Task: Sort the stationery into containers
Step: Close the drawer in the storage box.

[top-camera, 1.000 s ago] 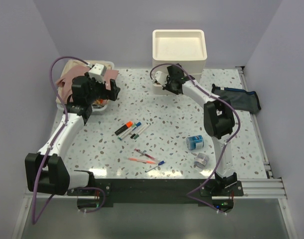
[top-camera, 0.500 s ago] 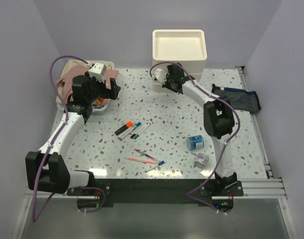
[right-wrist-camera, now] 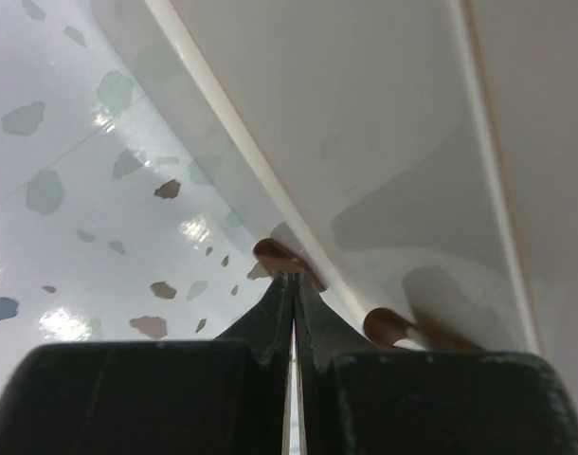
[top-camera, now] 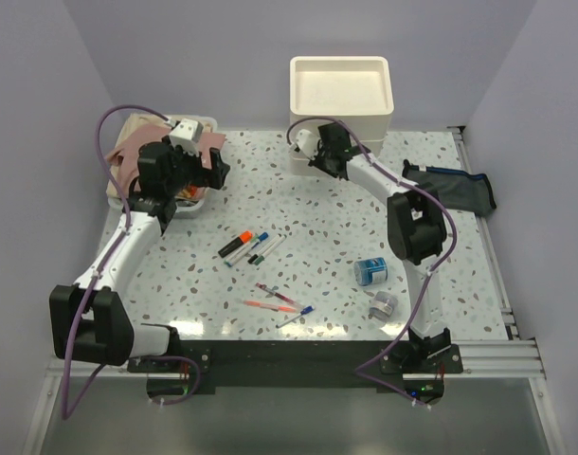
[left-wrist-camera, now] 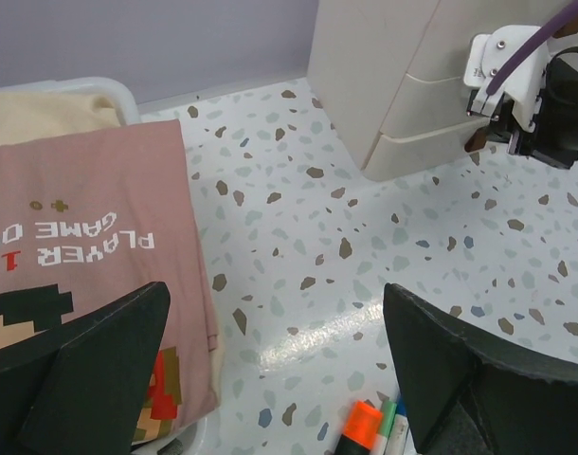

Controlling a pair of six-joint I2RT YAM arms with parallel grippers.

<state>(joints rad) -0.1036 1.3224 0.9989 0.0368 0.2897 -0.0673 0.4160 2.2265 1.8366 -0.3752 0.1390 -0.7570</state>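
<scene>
Right end effector [right-wrist-camera: 291,284]: closed, tips at a brown handle [right-wrist-camera: 273,253] of the drawer unit [top-camera: 341,121]. Left end effector [left-wrist-camera: 275,355]: open above the bench [top-camera: 317,218]. Markers [top-camera: 247,245] lie loose mid-bench. Risk: tips slip off the small handle, or the light unit slides instead of opening

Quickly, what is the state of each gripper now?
Left gripper: open, holding nothing.
Right gripper: shut, tips against a brown drawer handle; whether it grips it cannot be told.
</scene>
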